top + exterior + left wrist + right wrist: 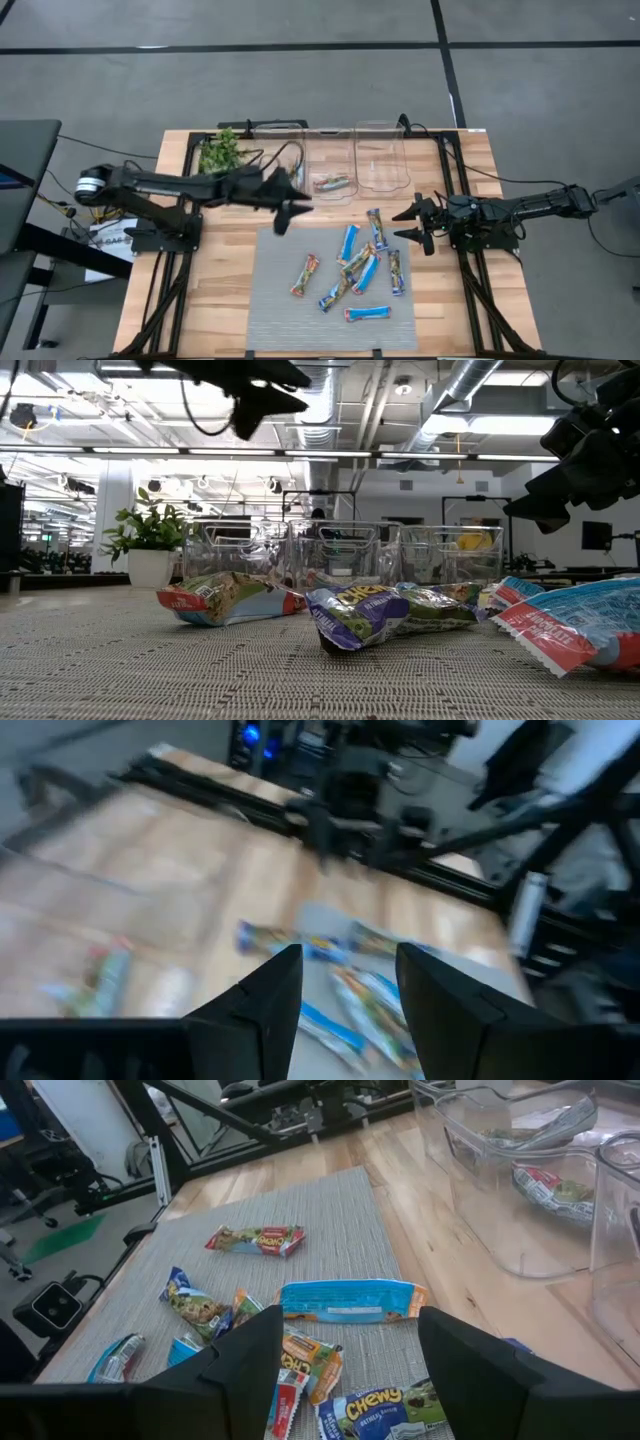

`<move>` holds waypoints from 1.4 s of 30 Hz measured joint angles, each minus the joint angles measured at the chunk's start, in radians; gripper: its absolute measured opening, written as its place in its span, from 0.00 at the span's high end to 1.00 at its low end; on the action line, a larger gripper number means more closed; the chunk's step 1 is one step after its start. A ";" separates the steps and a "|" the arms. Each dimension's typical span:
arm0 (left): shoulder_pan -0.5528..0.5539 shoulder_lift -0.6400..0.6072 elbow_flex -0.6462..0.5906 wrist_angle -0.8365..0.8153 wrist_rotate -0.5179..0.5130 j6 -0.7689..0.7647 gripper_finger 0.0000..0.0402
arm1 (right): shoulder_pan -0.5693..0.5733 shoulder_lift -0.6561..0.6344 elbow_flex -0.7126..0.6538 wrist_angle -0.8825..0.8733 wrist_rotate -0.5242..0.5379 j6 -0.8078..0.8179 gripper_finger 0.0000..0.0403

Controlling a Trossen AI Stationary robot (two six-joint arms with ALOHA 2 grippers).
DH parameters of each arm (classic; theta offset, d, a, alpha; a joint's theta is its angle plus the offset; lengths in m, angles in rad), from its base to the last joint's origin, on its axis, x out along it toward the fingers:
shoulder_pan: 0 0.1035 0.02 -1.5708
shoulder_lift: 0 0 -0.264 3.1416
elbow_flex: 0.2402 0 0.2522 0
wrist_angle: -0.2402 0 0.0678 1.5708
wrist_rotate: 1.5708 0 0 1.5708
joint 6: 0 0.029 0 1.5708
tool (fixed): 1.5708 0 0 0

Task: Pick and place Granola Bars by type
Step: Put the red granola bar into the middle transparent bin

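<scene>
Pale wooden table (210, 290), grey woven mat (285, 320) on it. Three clear plastic bins (383, 160) along far edge; middle bin holds one bar. Foil-wrapped granola bars (366, 274), blue-white and multicoloured, scattered on mat. Left gripper (284, 215) above mat's far-left corner, fingers apart, empty. Right gripper (412, 225) beside mat's right edge, fingers spread, empty.

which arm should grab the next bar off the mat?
Probably right. The right gripper, open, hangs just beside the cluster of granola bars on the grey mat. The left gripper, also open, sits near the mat's far-left corner, farther from most bars.
</scene>
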 joint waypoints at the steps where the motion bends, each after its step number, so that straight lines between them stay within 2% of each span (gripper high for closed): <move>1: -0.024 -0.024 -0.026 0.001 -0.001 -0.024 0.62 | 0.000 0.000 0.000 0.000 0.000 0.000 0.44; 4: -0.101 -0.095 -0.098 0.003 -0.039 -0.087 0.61 | 0.000 0.000 0.000 0.000 0.000 0.000 0.44; 10: -0.236 -0.200 -0.212 0.043 -0.180 -0.222 0.61 | 0.000 0.000 0.000 0.000 0.000 0.000 0.44; 15: -0.298 -0.241 -0.247 0.046 -0.186 -0.311 0.61 | 0.000 0.000 0.000 0.000 0.000 0.000 0.44; 20: -0.358 -0.234 -0.250 0.018 -0.232 -0.443 0.61 | 0.000 0.000 0.000 0.000 0.000 0.000 0.44; 24: -0.419 -0.194 -0.250 -0.051 -0.289 -0.659 0.61 | 0.000 0.000 0.000 0.000 0.000 0.000 0.44; 28: -0.494 -0.115 -0.249 -0.074 -0.289 -0.887 0.61 | 0.000 0.000 0.000 0.000 0.000 0.000 0.44; 31: -0.538 -0.038 -0.214 -0.123 -0.288 -0.991 0.62 | 0.000 0.000 0.000 0.000 0.000 0.000 0.44; 35: -0.556 0.076 -0.108 -0.258 -0.286 -1.053 0.65 | 0.000 0.000 0.000 0.000 0.000 0.000 0.44; 42: -0.525 0.287 0.182 -0.521 -0.280 -1.022 0.71 | 0.000 0.000 0.000 0.000 0.000 0.000 0.44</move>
